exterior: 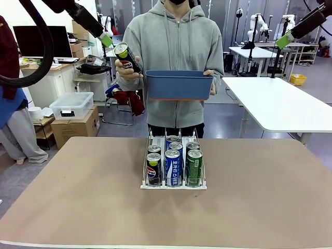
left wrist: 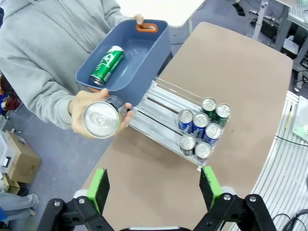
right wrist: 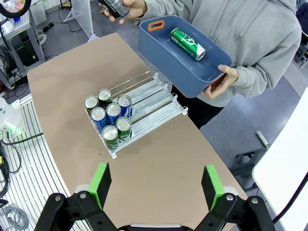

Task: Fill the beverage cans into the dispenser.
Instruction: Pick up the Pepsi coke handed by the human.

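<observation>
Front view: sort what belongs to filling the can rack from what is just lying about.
Job in hand:
- white wire rack
- cans standing in it
- black can being held up
- green can lying in the blue bin

Lying about:
- clear plastic box
- cardboard box
- white side table
- monitor

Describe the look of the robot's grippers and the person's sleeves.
The left gripper and right gripper are black, two-fingered, with green pads. A thick black cable trails from the left one. The person's hoodie sleeves are grey.
</observation>
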### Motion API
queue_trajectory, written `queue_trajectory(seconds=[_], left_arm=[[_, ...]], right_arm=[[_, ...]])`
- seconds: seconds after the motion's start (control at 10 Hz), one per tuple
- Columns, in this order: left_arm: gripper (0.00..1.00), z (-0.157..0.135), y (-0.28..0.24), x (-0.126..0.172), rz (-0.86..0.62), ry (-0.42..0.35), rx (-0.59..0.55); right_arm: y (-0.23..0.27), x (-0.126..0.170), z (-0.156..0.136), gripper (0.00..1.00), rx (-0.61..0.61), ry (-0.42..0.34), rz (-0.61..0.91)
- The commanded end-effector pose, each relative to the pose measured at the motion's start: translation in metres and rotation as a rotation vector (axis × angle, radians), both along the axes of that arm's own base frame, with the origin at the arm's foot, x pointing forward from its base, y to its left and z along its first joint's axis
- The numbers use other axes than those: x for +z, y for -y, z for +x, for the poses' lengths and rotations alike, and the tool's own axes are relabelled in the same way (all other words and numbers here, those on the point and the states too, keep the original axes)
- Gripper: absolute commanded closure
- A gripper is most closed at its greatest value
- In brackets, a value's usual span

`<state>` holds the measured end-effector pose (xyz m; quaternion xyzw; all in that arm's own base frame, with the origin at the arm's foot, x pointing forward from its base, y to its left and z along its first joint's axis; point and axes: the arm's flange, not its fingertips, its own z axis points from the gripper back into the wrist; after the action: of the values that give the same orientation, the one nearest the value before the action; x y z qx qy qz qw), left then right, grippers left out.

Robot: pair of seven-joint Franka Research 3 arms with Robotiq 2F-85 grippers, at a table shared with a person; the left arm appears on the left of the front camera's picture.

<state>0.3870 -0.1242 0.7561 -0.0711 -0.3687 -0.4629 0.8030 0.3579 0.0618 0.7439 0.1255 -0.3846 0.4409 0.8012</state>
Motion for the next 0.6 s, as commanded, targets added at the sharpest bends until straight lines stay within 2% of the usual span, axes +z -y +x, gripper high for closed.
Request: queue_trajectory(seconds=[0.0, 0.2, 0.5], left_arm=[[0.00, 0.013, 0.003, -0.015, 0.043, 0.054, 0.018], [0.00, 0.026, 0.013, -0.024, 0.019, 0.107, 0.029], [0.00, 0.046, 0.017, -0.034, 0.022, 0.093, 0.018]], right_arm=[[0.001, 0.000, 0.000, 0.00, -0.002, 0.001, -0.008], [0.001, 0.000, 0.000, 0.00, -0.002, 0.001, -0.008], [0.001, 0.000, 0.000, 0.00, -0.002, 0.001, -0.008]])
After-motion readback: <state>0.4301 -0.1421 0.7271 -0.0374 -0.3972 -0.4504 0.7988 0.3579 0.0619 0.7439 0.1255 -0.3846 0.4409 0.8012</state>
